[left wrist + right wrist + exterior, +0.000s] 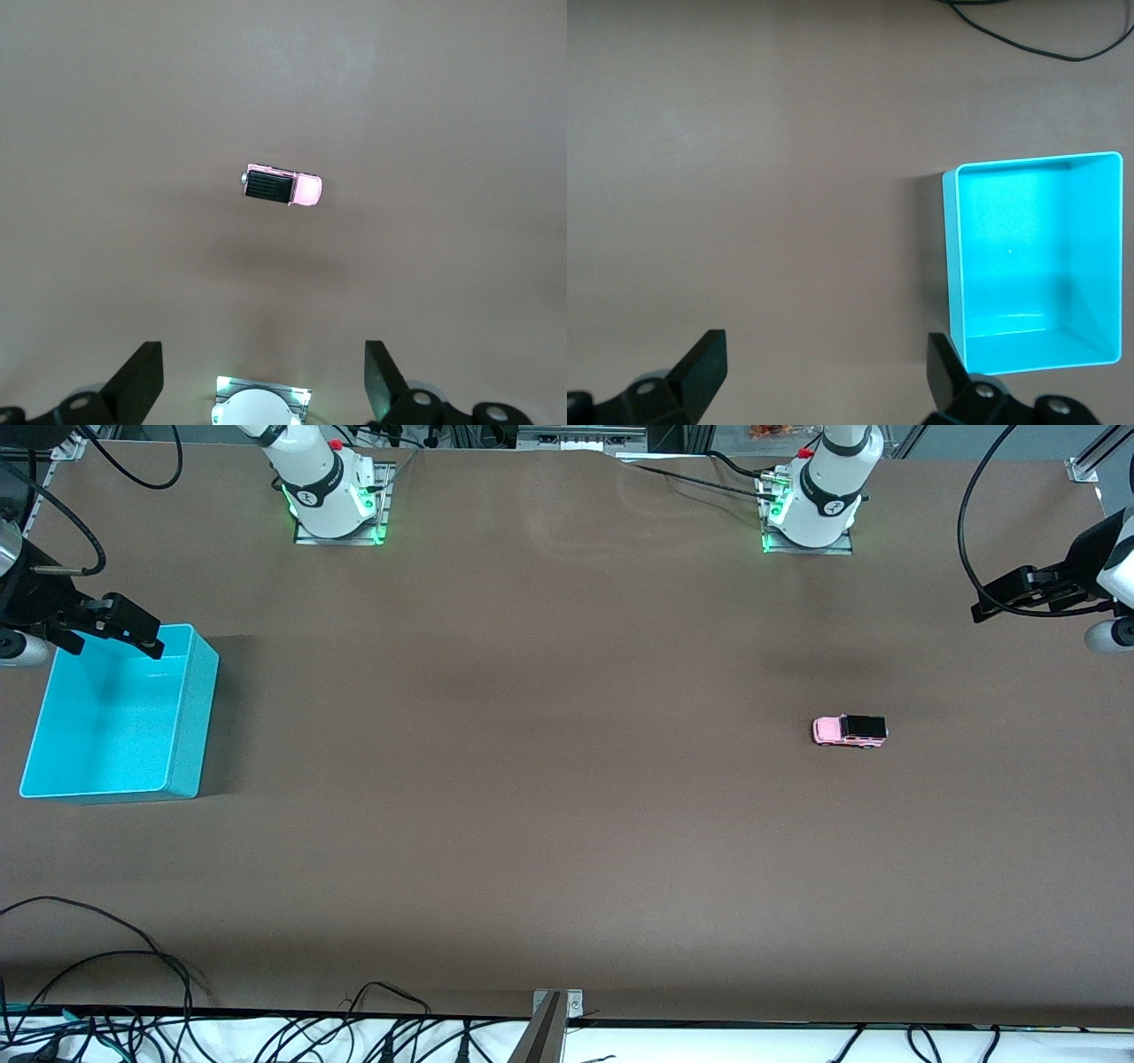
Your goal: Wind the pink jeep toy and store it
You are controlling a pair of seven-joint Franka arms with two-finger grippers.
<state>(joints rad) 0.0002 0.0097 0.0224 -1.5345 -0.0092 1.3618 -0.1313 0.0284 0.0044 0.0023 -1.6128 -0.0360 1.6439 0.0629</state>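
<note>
— Where is the left pincer (1019, 598)?

— It hangs up in the air at the left arm's end of the counter (549, 797). Its two fingers (142, 376) are spread wide apart, and nothing is between them.

— And the right pincer (115, 629)?

— That one is up high too, over the edge of the blue box (190, 717). Its fingers (700, 363) are also wide apart and hold nothing.

— What is in the blue box?

— Just its smooth blue floor. The box sits at the right arm's end of the counter.

— Where is the pink toy car (850, 731)?

— It stands on its wheels on the brown counter, toward the left arm's end, well apart from the box. It has a pink nose and a black roof. The pink nose points toward the box's end of the counter. Nothing touches the car. The left wrist view shows it down below, between the spread fingers but far under them.
</note>
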